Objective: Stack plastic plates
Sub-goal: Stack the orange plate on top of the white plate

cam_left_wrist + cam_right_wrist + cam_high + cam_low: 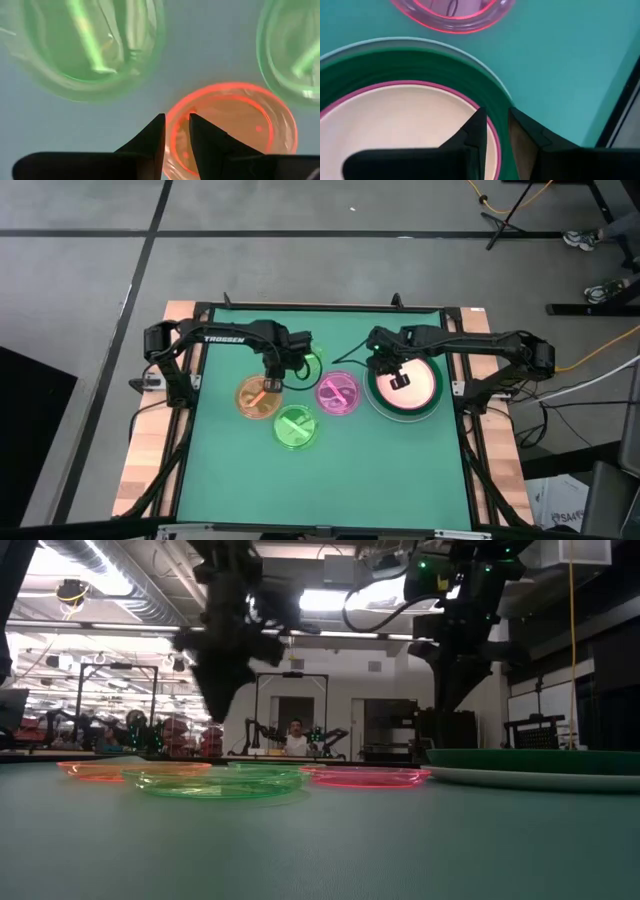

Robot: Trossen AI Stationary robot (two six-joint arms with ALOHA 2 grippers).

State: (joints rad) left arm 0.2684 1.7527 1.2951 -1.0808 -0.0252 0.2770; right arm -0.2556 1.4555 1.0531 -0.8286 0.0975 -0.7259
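Tabletop [220, 480]: flat green mat inside a dark frame, with pale wood showing at the side edges.
Left arm [225, 337]: dark, reaching in from the left edge with white lettering "TROSSEN" on the link; it bends down toward the orange plate.
Right arm [480, 340]: dark, reaching in from the right edge and folded over the big stack.
Big stack [430, 402]: round plain plates nested on the right of the tabletop; a dark green plate [420, 62] carries a pink rim [395, 85] and a cream plate [395, 130] on top, with a pale edge peeping out below.
Small plates: translucent, shallow, round, with raised centre bars; an orange plate [258, 397], a lime plate [298, 427] in front, a second lime plate [310, 365] behind, and a pink plate [338, 393] just beside the stack.
Left gripper [272, 383]: above the orange plate's inner edge; fingers [150, 140] narrow, a slim gap, holding nothing.
Right gripper [398, 378]: above the cream plate; fingers [472, 132] narrow, over the stack's rim, holding nothing.
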